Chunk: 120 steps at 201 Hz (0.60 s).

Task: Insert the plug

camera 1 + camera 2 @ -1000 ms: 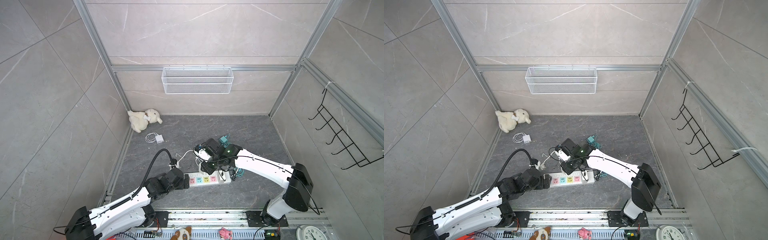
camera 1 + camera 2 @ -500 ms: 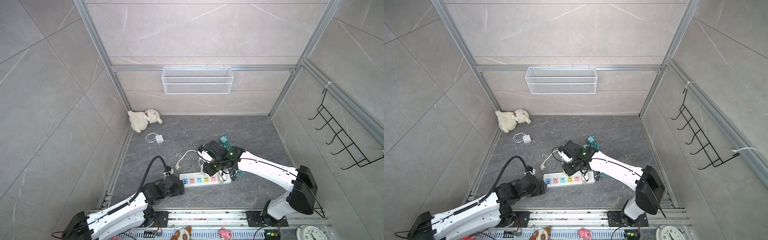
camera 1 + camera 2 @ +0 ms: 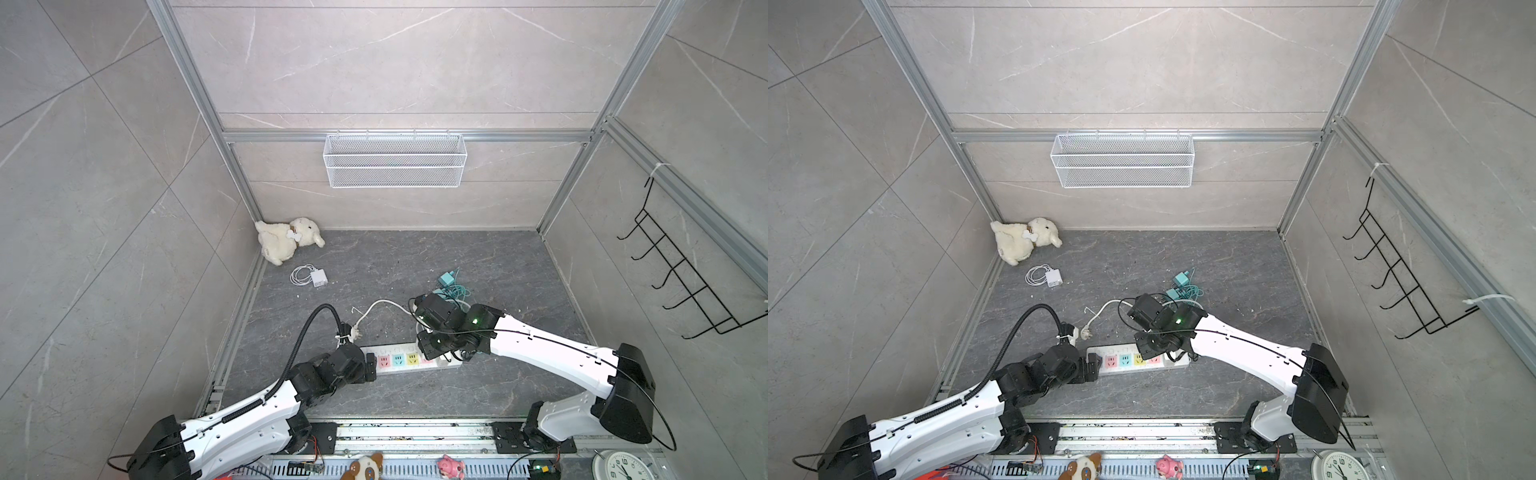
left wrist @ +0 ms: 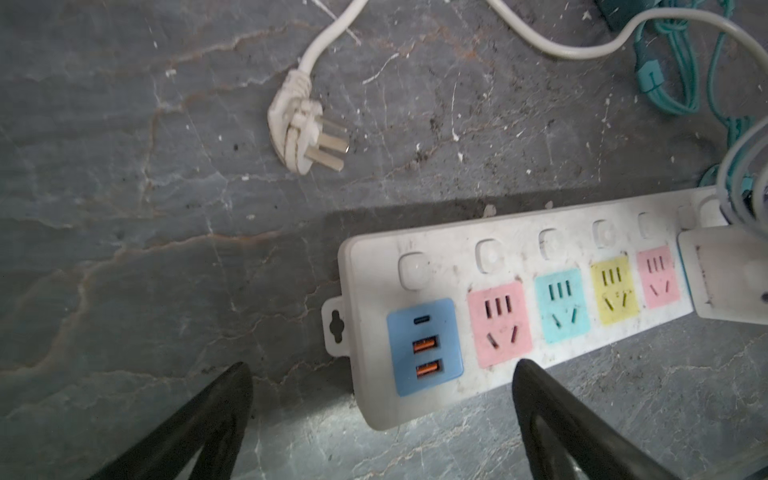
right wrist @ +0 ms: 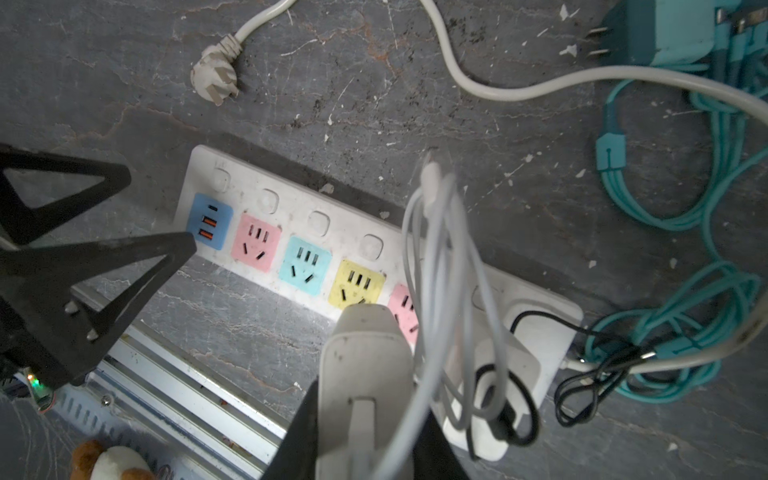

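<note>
A white power strip (image 3: 405,360) (image 3: 1125,360) (image 4: 457,257) (image 5: 291,208) with coloured sockets lies near the front of the floor. My right gripper (image 3: 432,347) (image 3: 1148,347) (image 5: 365,436) is shut on a white plug (image 5: 365,345). It hangs above the strip's right part, over the yellow and pink sockets, and its white cable coil (image 5: 440,249) dangles beside it. My left gripper (image 3: 371,365) (image 3: 1094,365) (image 4: 382,365) is open, with its fingers (image 5: 104,249) on either side of the strip's left end, by the blue USB block.
The strip's own three-pin cord end (image 3: 355,331) (image 4: 303,124) (image 5: 214,79) lies loose on the floor behind it. Another white adapter with a black lead (image 5: 490,374) sits at the strip's right end. A teal charger and cable (image 3: 449,279) (image 5: 665,33) lie behind it. A plush dog (image 3: 286,243) and a white charger (image 3: 318,278) are at the back left.
My left arm dipped back toward the front rail, then came forward again to the strip's left end. The right gripper with the plug shifted slightly right and toward the front.
</note>
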Available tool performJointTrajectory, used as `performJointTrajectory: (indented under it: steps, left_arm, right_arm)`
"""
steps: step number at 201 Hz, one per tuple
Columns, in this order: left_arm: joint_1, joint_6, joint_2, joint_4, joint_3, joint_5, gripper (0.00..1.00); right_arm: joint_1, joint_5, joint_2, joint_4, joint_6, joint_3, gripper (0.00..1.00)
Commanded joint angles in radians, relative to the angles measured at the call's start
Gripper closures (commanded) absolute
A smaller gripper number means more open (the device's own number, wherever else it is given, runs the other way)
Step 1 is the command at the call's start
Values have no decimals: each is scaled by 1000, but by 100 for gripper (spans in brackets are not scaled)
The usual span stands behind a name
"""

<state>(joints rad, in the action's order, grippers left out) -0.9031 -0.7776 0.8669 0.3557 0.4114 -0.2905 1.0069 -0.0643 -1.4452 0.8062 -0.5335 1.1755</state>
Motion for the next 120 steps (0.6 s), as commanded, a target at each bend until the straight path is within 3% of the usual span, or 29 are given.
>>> performJointTrajectory:
  steps: [1, 47, 82, 120]
  left_arm:
    - [69, 108, 68, -91, 59, -9, 1]
    - [231, 245, 293, -330, 135, 140, 3]
    - [236, 313, 487, -355, 270, 209, 6]
    - [236, 320, 560, -357, 306, 255, 6]
  right_arm:
    - [58, -30, 25, 38, -82, -11, 90]
    - [133, -28, 3, 18, -175, -89, 90]
    - [140, -40, 54, 17, -208, -143, 90]
    - [139, -55, 52, 15, -227, -178, 90]
